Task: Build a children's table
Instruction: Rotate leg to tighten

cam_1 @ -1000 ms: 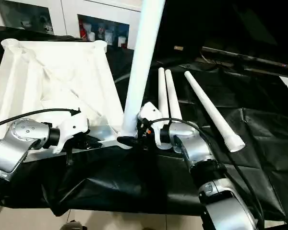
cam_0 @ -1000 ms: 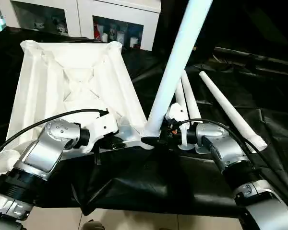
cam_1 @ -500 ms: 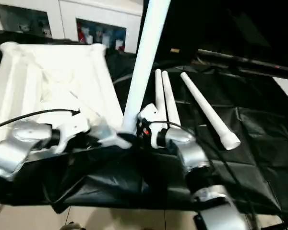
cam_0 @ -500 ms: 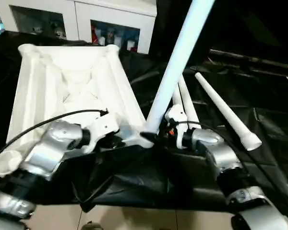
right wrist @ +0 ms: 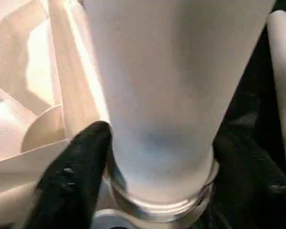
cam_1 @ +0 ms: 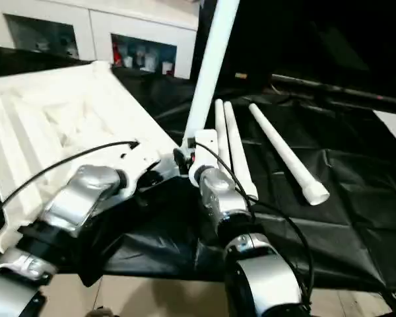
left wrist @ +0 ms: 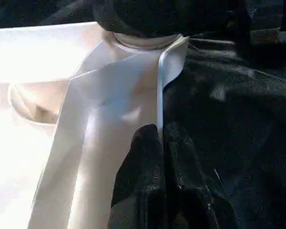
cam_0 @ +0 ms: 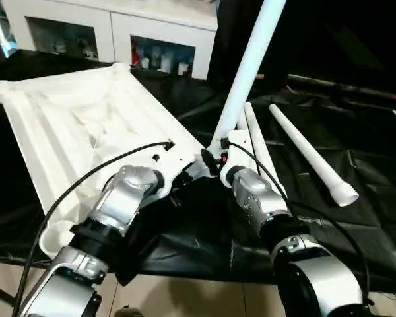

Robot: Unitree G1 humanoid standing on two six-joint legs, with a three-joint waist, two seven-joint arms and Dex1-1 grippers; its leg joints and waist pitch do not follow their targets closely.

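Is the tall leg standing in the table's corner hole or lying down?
Standing. The leg rises steeply from the table top's corner, its base held by the right gripper.

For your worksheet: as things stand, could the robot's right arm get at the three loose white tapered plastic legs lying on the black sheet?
Probably not yet: the right gripper is closed around the upright white leg at the white tabletop's corner. The loose legs lie unobstructed beside that arm.

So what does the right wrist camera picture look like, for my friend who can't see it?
A fat white table leg stands in a round corner socket of the white table top. The right gripper has one black finger on each side of it.
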